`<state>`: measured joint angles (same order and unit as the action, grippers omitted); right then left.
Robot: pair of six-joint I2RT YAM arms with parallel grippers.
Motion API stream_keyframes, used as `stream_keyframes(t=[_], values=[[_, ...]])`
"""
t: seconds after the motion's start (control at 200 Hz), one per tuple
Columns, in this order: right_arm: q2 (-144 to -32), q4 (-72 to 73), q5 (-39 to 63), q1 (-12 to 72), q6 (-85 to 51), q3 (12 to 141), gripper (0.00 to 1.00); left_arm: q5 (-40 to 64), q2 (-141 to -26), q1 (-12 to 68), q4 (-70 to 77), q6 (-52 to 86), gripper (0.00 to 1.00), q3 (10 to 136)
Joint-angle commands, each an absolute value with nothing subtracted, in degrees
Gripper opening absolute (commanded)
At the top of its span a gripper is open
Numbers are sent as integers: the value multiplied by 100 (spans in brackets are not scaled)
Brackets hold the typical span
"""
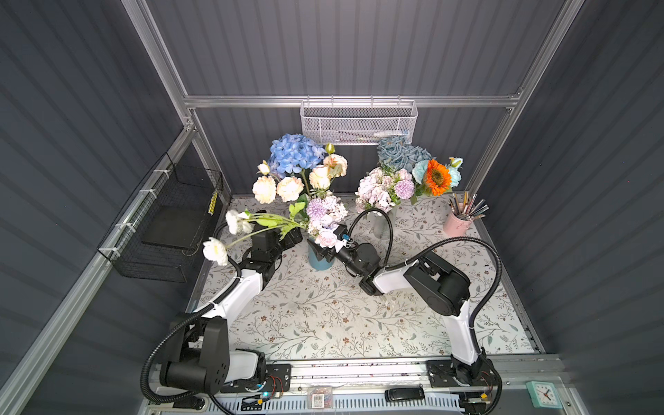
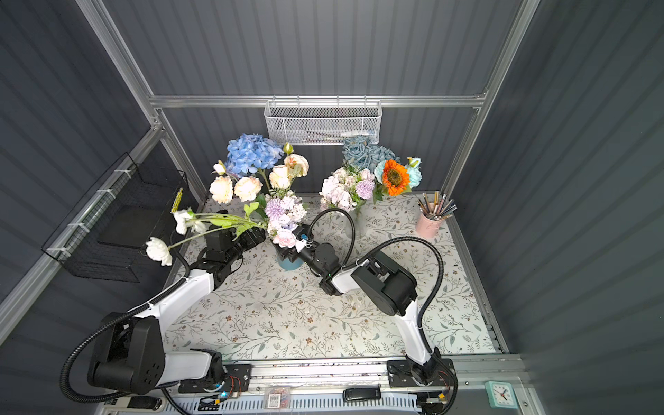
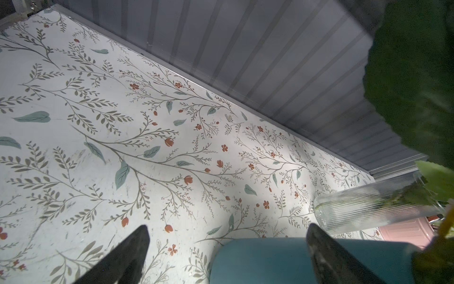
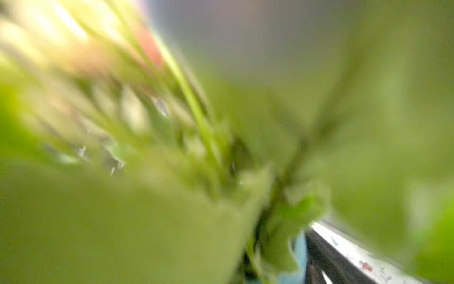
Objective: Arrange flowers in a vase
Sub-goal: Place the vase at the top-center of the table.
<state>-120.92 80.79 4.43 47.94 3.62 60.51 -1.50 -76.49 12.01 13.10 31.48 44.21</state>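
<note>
Left wrist view: the left gripper (image 3: 228, 227) has its jaws spread wide, and its two dark fingers (image 3: 132, 253) stand well apart with bare desk (image 3: 98, 123) showing between them. They hold nothing. The blue vase (image 3: 265, 260) sits low between the fingers, nearer one of them. That finger crosses in front of the vase, and whether it touches cannot be told. Beyond are the clear glass vase (image 3: 356, 211) and the pink cup (image 3: 403, 233).

In both top views the right gripper (image 1: 319, 250) is pushed in at the mouth of the blue vase, under the lilac-pink bunch (image 1: 325, 215). Blooms and leaves partly cover its jaws, but they stand wide open and clasp no stem. The right wrist view is a blur of green leaves (image 4: 122, 221) and stems, with a sliver of the blue vase.

The flowers (image 1: 289, 188) are split between the two vases. The blue vase, left of the desk's middle, holds the blue hydrangea (image 1: 294, 154), cream-peach blooms, the lilac-pink bunch and white blooms (image 1: 215, 251) leaning out past the left edge. The clear glass vase, near the far edge, holds dusty-blue roses (image 1: 402, 154), an orange sunflower (image 1: 436, 176) and more lilac-pink. The pink cup stands in the far right corner.
</note>
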Motion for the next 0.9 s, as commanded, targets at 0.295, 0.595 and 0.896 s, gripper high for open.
stream_keyframes(t=[0.295,0.595,0.896], values=[[-11715,8480,262,4808,17,5064,99,-252,-7519,1239,1254,3143,100,4430],[-10828,8472,-194,4769,-289,3536,99,-1303,-7438,1235,775,2675,100,4262],[-9228,8027,-1266,4474,-939,2041,99,-2827,-7382,1231,1232,1735,100,3594]])
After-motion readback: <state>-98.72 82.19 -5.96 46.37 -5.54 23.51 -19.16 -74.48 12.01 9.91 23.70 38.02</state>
